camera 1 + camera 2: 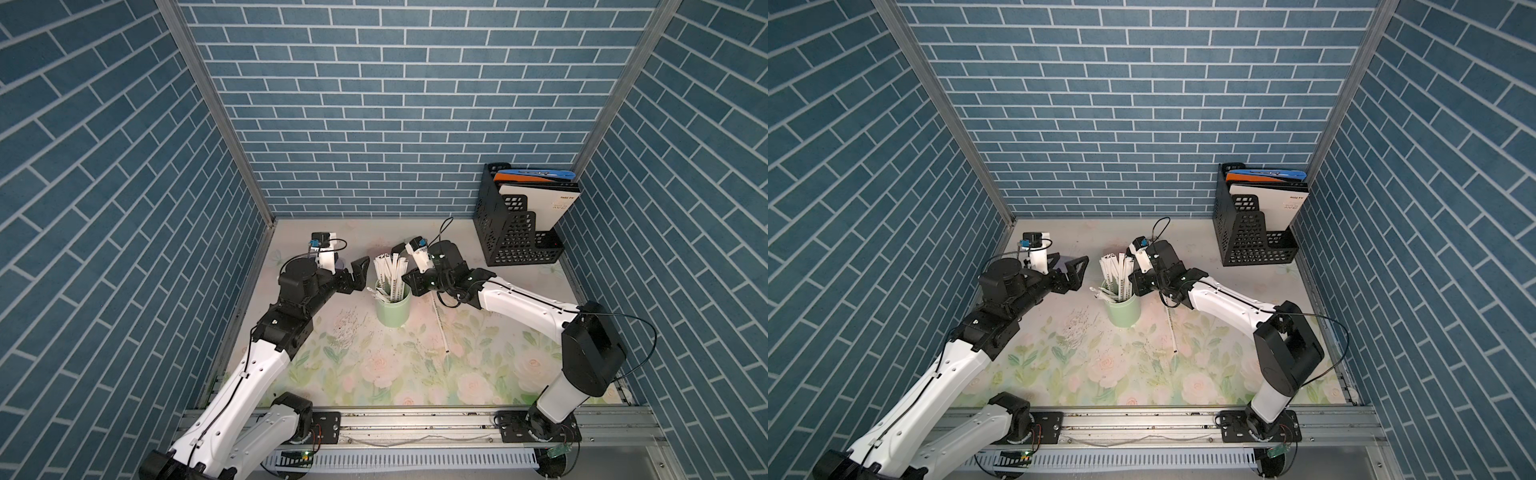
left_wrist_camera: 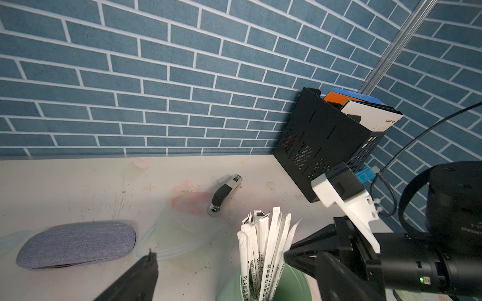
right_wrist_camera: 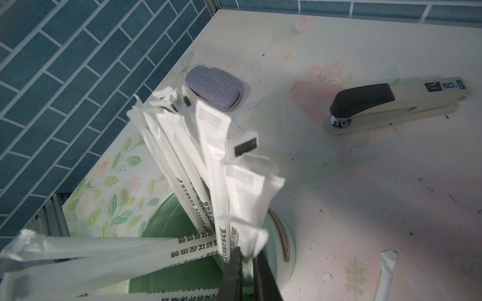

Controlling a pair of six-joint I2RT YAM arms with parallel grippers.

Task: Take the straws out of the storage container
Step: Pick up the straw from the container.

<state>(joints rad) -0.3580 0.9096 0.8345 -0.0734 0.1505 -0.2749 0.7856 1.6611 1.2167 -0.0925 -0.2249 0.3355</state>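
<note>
Nearest, the front edge of the surface (image 1: 374, 374) is bounded by a metal rail (image 1: 415, 424), and a broad open stretch of floral print is seen between that edge and the cup (image 1: 392, 311). A loose straw (image 1: 440, 328) is laid flat on this stretch, right of the cup and apart from it, with its far end hidden under the right arm. The cup is stood upright near the middle, well apart from every wall. The straws (image 1: 388, 274) are kept in it, most rising above the rim and a few fanned over its left edge. The left hand (image 1: 358, 274) is spread wide and empty just left of the cup. The right hand (image 3: 247, 254) is set over the right rim, nearly closed on the top end of one of the straws. Beyond, a stapler (image 2: 225, 191) and a grey case (image 2: 78, 245) are laid on the surface. A file holder (image 1: 515, 224) is stood in the far right corner.
</note>
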